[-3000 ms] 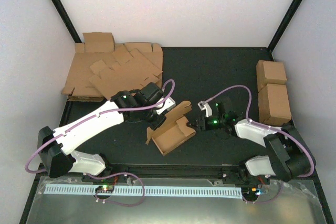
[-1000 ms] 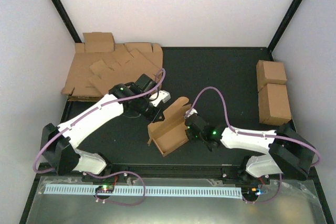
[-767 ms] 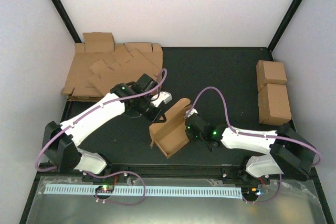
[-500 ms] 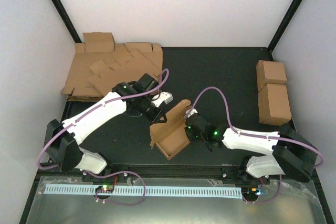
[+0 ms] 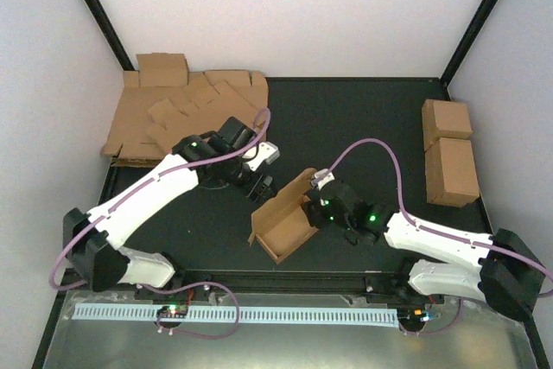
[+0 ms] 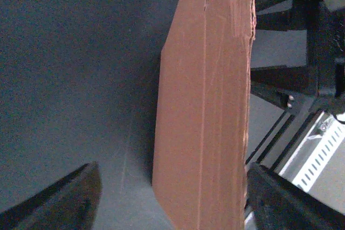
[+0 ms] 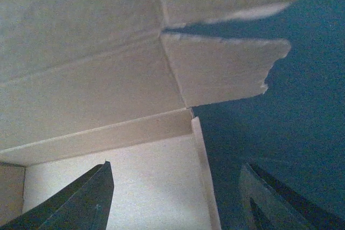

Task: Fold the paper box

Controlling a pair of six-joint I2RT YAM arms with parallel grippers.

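While the paper box (image 5: 283,224) lies on the black bench (image 5: 363,118) between both hands, its lid flap stands up and its tray shows only bare cardboard. Just beside the box's far left end, the left hand (image 5: 262,187) is spread, gripping nothing. The right hand (image 5: 316,210) is spread too, its fingers (image 7: 81,197) straddling the box's right wall.

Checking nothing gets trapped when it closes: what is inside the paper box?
Only bare cardboard shows inside the paper box. The right gripper has its open jaws straddling one wall, one finger over the interior. The floor beneath that finger is bare.
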